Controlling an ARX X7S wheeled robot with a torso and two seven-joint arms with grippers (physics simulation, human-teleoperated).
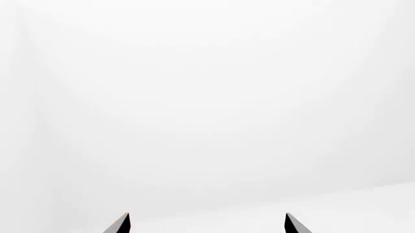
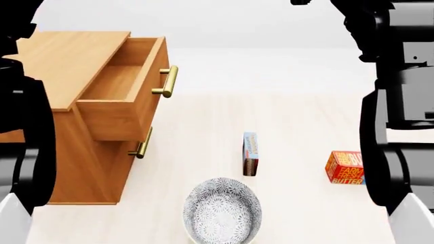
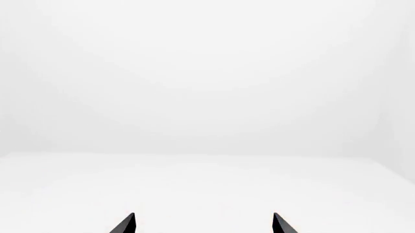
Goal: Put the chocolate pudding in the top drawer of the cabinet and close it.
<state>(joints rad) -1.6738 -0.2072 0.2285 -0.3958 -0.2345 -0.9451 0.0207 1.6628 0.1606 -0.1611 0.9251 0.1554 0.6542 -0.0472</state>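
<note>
We note the top drawer (image 2: 122, 99) of the cabinet (image 2: 74, 61) stands pulled out, its brass bar handle (image 2: 167, 81) facing the desk (image 2: 305, 127); the part of its wooden floor we can see holds nothing. A lower drawer handle (image 2: 142, 143) sits beneath it, that drawer flush with the cabinet front.

The patterned bowl (image 2: 222, 211) rests at the near edge of the desk, and we see nothing in it.

The chocolate pudding (image 2: 250, 153) stands on a narrow edge on the desk, just beyond the bowl, well apart from the drawer and to its right. A butter box (image 2: 344, 167) lies farther right, near the right arm.

Only the head view shows the desk, cabinet and objects; there we see both arms as dark masses at the frame sides, their tools out of frame. The wrist views show only blank white surroundings. In the left wrist view the left tool (image 1: 206, 224) has its two tips spread wide, gripping nothing. The right wrist view shows the right tool (image 3: 203, 224) likewise spread and empty.
</note>
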